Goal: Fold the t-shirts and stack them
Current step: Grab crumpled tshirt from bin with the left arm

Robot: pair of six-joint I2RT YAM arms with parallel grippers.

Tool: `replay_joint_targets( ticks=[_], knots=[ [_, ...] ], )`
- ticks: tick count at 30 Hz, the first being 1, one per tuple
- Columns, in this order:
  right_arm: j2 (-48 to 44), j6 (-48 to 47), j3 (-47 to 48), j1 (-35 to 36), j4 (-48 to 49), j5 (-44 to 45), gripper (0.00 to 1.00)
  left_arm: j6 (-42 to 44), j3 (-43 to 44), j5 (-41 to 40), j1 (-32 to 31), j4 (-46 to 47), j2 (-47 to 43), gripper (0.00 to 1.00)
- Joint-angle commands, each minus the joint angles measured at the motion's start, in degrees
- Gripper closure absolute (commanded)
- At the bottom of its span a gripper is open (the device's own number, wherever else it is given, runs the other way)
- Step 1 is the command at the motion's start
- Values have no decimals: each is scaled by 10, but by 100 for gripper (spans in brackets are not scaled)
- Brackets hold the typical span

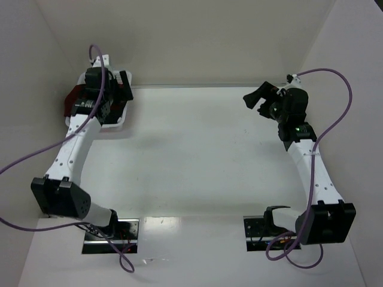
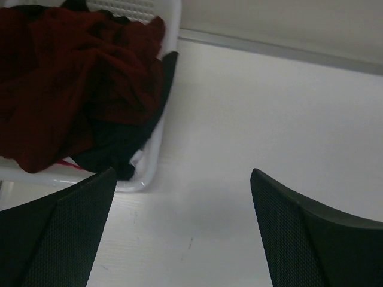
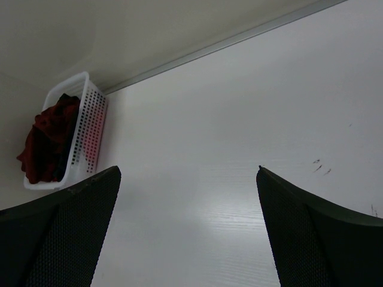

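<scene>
Left wrist: left gripper (image 2: pixel 182 179) gapes empty; tugging the bunched maroon t-shirt (image 2: pixel 66 89) may drag the light basket (image 2: pixel 172 24) along

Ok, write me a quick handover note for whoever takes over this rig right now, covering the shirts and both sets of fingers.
Left fingers: open, empty, by the basket at the table's far left corner.
Right fingers: open, empty, above the table's far right side.
Shirts: the dark red shirt is bunched on top of the black shirt, both in the basket.
Done: nothing folded or stacked.
Left: take each shirt out, fold it, stack them.
</scene>
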Motion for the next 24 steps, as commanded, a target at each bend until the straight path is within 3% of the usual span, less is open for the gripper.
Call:
replay_joint_targets(
  ticks=[1,5,11,17,24],
  knots=[
    [45,0,41,12,31,-25,0,-35,66,-51,53,14,54,0],
    [87,6,80,17,38,-38,0,-41,145,-100,94,22,171,0],
    [134,-5,125,23,32,-30,0,-54,243,-93,151,16,294,0],
    [163,1,145,29,38,-46,0,-30,280,-157,169,15,359,0],
    [193,8,158,58,45,-46,0,-18,269,-92,188,31,369,0]
  ],
)
